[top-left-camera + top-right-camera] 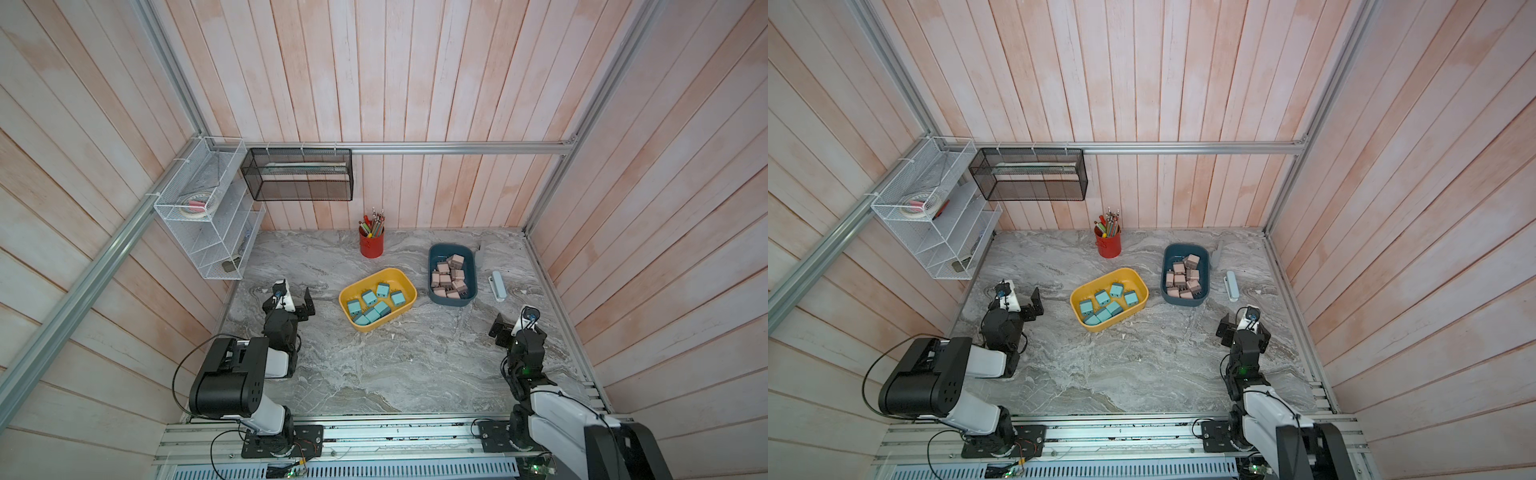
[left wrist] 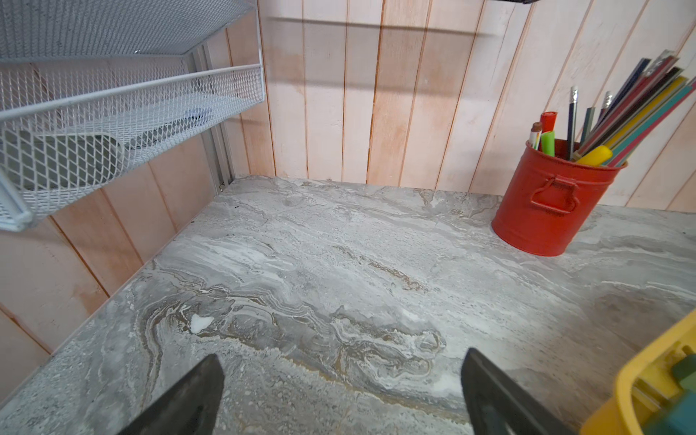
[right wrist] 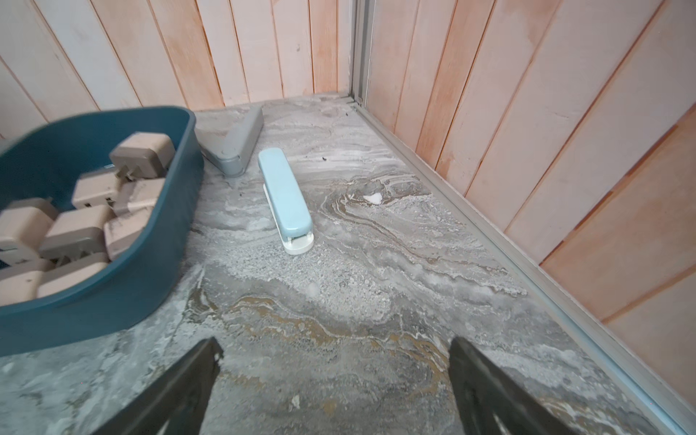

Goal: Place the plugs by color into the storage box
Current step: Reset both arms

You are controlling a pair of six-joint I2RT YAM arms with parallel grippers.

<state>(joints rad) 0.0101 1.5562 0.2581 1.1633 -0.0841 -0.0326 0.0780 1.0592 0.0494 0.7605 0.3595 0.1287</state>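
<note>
A yellow storage box (image 1: pixel 386 321) (image 1: pixel 1119 320) in mid-table holds several teal plugs (image 1: pixel 369 298) (image 1: pixel 1102 298). To its right a dark blue storage box (image 1: pixel 441 252) (image 1: pixel 1177 251) (image 3: pixel 113 301) holds several pinkish-beige plugs (image 1: pixel 449 278) (image 1: pixel 1183 278) (image 3: pixel 79 226). My left gripper (image 1: pixel 296 296) (image 1: pixel 1022 296) (image 2: pixel 342 359) hovers left of the yellow box (image 2: pixel 632 373), open and empty over bare table. My right gripper (image 1: pixel 512 322) (image 1: pixel 1237 322) (image 3: pixel 334 344) stands open and empty, nearer than the blue box and to its right. I see no plug lying loose on the table.
A red can of pencils (image 1: pixel 371 245) (image 2: pixel 550 203) stands at the back. A light-blue stapler (image 1: pixel 498 286) (image 3: pixel 286 199) and a grey tool (image 1: pixel 480 255) (image 3: pixel 235 145) lie right of the blue box. A white mesh rack (image 1: pixel 208 216) and black mesh basket (image 1: pixel 299 178) hang on the walls.
</note>
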